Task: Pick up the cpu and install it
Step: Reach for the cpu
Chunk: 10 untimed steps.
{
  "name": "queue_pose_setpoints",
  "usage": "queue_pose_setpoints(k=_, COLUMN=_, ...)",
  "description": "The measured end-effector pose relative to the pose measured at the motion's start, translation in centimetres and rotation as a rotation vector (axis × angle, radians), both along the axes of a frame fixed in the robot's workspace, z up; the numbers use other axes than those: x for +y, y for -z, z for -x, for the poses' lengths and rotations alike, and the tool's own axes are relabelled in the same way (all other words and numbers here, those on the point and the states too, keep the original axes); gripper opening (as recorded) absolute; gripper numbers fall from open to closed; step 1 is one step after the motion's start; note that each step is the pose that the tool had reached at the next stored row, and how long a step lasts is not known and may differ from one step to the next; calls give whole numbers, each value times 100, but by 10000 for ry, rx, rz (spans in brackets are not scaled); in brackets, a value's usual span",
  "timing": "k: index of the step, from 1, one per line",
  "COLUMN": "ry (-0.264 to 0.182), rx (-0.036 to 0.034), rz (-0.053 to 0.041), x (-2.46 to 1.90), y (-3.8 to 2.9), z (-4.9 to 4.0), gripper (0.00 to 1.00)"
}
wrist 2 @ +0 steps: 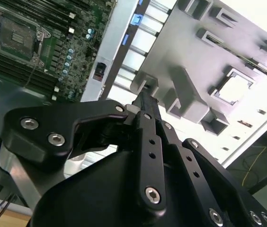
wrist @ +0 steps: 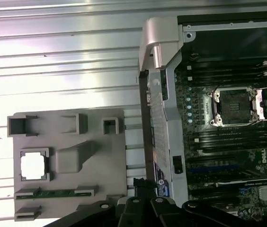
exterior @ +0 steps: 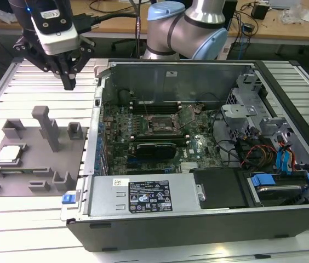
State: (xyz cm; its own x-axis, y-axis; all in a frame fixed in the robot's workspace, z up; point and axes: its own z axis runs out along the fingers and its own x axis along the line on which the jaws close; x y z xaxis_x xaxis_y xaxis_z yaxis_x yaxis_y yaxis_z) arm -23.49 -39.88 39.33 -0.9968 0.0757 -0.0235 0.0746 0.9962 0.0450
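I saw the gripper [exterior: 69, 83] hanging above the counter [exterior: 28, 224], over the far edge of the grey holder plate [exterior: 36, 159]. Fingers [wrist 2: 147, 124] pressed together, gripping nothing. The cpu [exterior: 9, 154] lay flat in its recess on the plate, near the counter's edge at the exterior view's left, well apart from the fingertips. The open computer case [exterior: 198, 213] sat beside the plate. The motherboard socket [wrist: 231, 106] stood unfilled.
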Motion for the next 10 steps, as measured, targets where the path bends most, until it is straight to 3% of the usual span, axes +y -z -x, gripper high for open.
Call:
queue_pose_setpoints(k=5, ry=-1, rx=-4, rz=0, x=0, y=0, z=108, gripper=11)
queue_pose_setpoints(k=10, ry=-1, rx=-12, rz=-1, x=0, y=5, z=321, gripper=11)
